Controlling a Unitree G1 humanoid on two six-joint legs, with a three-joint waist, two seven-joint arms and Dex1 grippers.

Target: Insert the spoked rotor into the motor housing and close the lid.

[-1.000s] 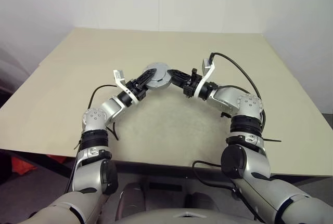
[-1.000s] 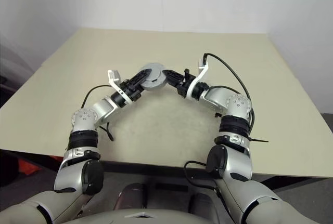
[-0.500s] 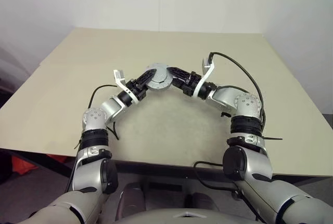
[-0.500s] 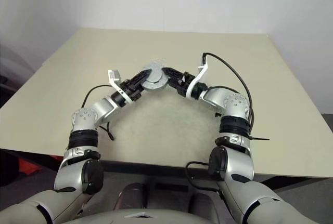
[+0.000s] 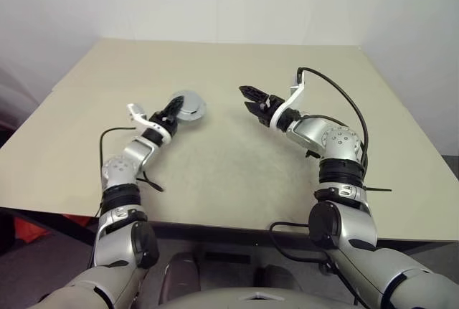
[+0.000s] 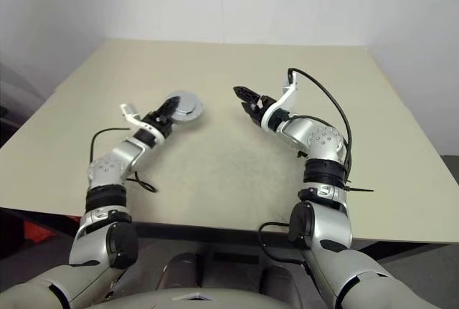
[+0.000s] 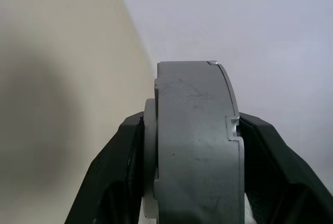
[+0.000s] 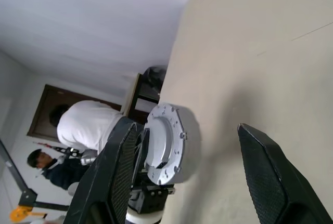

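Note:
My left gripper [image 5: 174, 110] is shut on the motor housing [image 5: 186, 105], a round silvery-grey disc held roughly flat low over the left of the table. In the left wrist view the housing [image 7: 197, 151] stands edge-on between both black fingers [image 7: 112, 167], and the lid [image 7: 149, 156] lies flat against it as a thinner, paler layer. In the right wrist view the housing [image 8: 164, 143] shows a bolted, rimmed face. The spoked rotor is hidden. My right gripper [image 5: 248, 97] hangs open and empty to the right of the housing, well apart from it.
The beige table [image 5: 237, 165] reaches a white wall at the back. A black cable [image 5: 337, 97] loops off my right wrist. Beyond the table's edge, the right wrist view shows a person in a white shirt [image 8: 88, 125] and another person [image 8: 41, 164].
Both grippers met at the housing in mid-table. The right gripper has opened and drawn back to the right. The left gripper has carried the housing to the left.

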